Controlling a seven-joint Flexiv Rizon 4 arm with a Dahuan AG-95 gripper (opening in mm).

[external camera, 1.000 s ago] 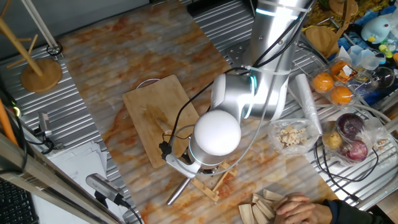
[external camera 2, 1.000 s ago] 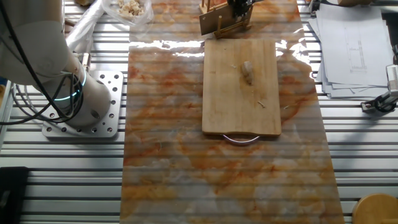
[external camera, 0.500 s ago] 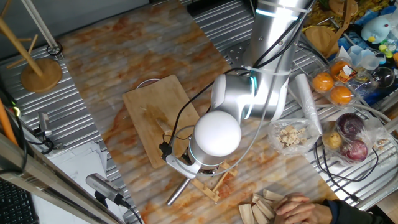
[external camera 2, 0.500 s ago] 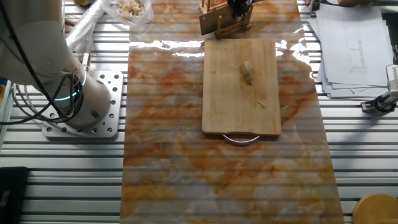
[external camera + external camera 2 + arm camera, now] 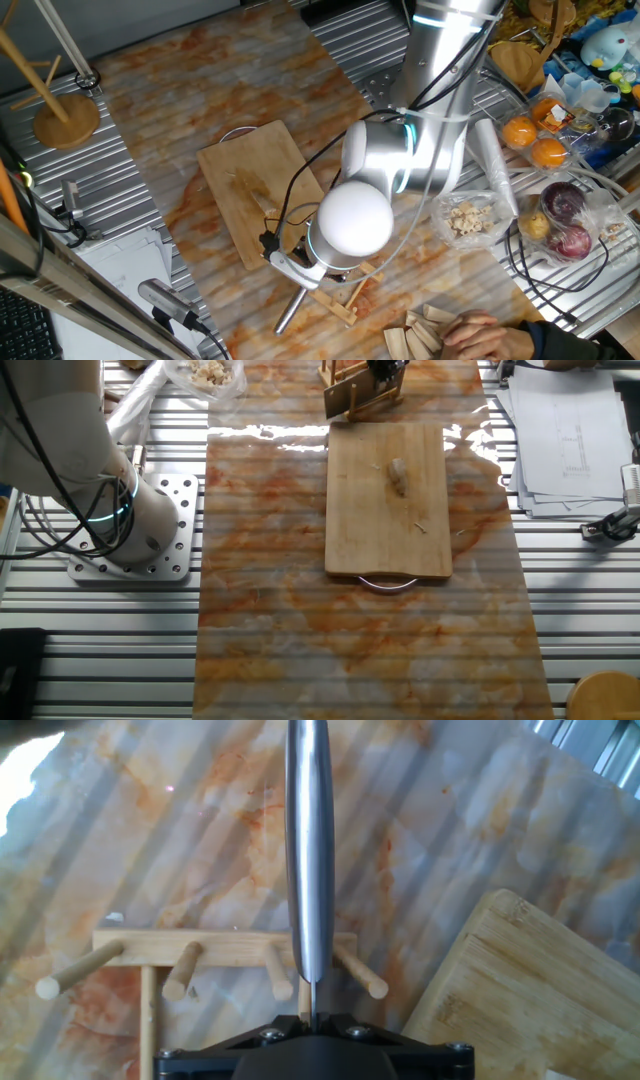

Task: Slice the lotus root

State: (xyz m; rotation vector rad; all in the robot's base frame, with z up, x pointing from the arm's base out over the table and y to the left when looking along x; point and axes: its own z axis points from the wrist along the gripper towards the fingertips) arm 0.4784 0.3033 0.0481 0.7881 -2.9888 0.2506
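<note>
So the lotus root (image 5: 398, 475) sits mid-board (image 5: 388, 510), well apart from the hand (image 5: 311, 1012), which is pinching a steel knife blade over the wooden rack (image 5: 215, 950).

A robotics lab, not a kitchen: the arm (image 5: 440, 120) is bolted to a table (image 5: 60, 630) of slotted aluminium rails, with loose cables (image 5: 530, 265), papers (image 5: 565, 430) and a marble-print mat (image 5: 270, 610) under the board (image 5: 388, 495).

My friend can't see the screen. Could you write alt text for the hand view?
A long metal knife handle runs up the middle from the gripper, above a wooden peg rack on a marbled orange-white table. A wooden cutting board fills the lower right corner.
</note>
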